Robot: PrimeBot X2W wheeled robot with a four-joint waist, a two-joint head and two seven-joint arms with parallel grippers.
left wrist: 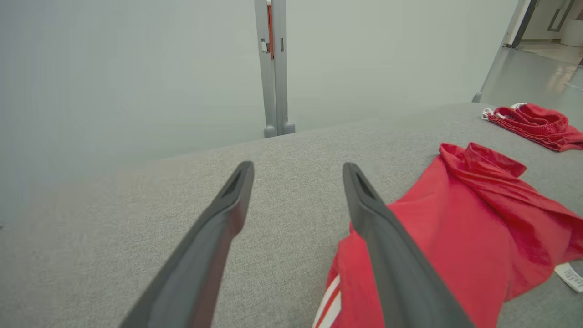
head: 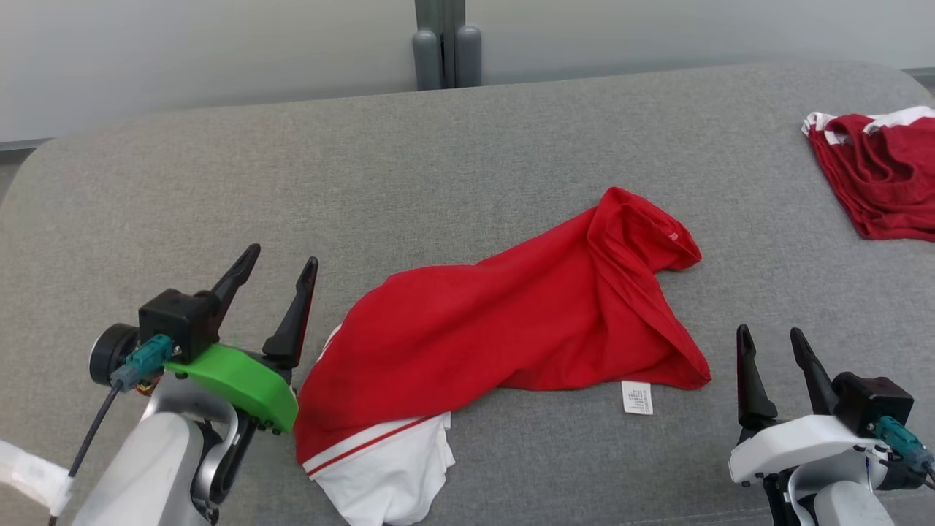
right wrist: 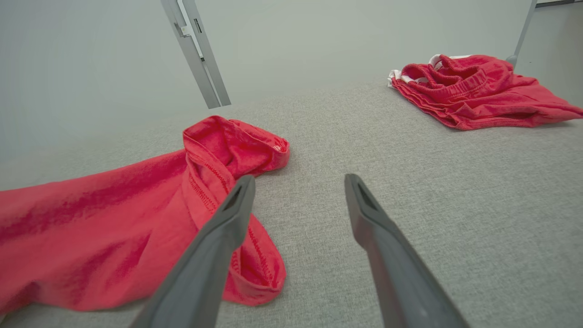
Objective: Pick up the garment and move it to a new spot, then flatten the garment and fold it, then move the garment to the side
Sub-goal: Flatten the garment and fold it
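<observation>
Head view: I see the crumpled red-and-white garment (head: 511,321) on the gray cushion (head: 219,183). Left gripper (head: 283,256) and right gripper (head: 769,331) flank it, fingers apart, holding nothing.

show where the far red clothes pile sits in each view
head view: clothes pile, upper right, cut by the right edge
left wrist view: the pile, upper right, beyond the crumpled red garment
right wrist view: the pile, upper right
shared landmark: grey post
</observation>
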